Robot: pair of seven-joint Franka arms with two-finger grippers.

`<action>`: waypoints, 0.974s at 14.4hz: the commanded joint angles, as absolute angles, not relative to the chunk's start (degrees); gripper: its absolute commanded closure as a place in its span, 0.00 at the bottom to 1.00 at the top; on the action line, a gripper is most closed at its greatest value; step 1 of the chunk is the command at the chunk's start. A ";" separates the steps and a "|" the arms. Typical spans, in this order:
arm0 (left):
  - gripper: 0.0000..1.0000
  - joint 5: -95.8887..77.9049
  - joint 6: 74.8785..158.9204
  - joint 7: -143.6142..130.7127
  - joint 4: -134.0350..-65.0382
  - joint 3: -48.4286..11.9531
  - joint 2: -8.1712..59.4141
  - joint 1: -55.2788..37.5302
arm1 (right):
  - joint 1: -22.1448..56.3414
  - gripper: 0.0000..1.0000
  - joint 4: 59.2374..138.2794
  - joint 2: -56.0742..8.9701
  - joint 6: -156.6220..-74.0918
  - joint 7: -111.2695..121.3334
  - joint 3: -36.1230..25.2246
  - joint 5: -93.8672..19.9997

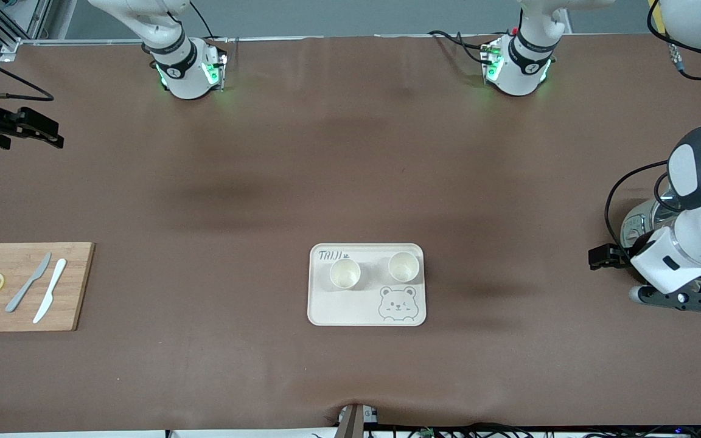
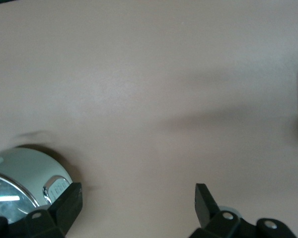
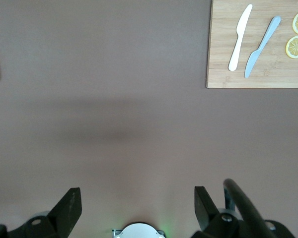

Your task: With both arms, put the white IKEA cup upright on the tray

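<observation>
- The surface [image 1: 350, 152] is covered by a matt brown sheet, smooth, with faint ripples seen along the lower edge of the frame.
- The tray [image 1: 338, 307] at lower centre looks like matt cream plastic, printed in grey.
- Two cups [image 1: 345, 273] on it are seen as matt off-white, smooth.
- The cutting board [image 1: 22, 316] at lower left shows pale wood grain with a satin finish.
- Two knives [image 1: 50, 290] on it appear to be plastic, one white, one grey.
- The arms [image 1: 691, 243] are cased in glossy white plastic with black bands.
- A shiny metal and glass object [image 2: 20, 181] is seen in the left wrist view.
</observation>
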State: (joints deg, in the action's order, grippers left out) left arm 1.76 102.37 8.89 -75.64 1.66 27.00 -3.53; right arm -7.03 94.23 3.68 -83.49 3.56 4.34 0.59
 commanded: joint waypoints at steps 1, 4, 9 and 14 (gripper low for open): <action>0.00 0.09 101.69 13.71 -76.20 1.67 25.84 -2.64 | -7.47 0.00 95.98 5.36 -84.29 4.13 4.75 0.97; 0.00 -0.18 101.69 13.97 -76.20 1.58 25.84 -2.20 | -7.56 0.00 95.98 5.36 -84.29 4.13 4.75 0.97; 0.00 -0.09 101.69 16.43 -76.38 1.67 25.84 -2.20 | -7.47 0.00 95.98 5.36 -84.29 4.04 4.75 0.97; 0.00 -0.17 101.69 17.31 -76.46 1.58 25.75 -1.76 | -7.47 0.00 96.06 5.36 -84.20 4.04 4.75 0.97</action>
State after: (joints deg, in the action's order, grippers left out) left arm 0.86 102.37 15.97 -75.64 1.64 27.00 -2.06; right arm -7.03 94.26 3.68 -83.52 3.60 4.34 0.59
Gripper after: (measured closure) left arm 0.000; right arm 0.000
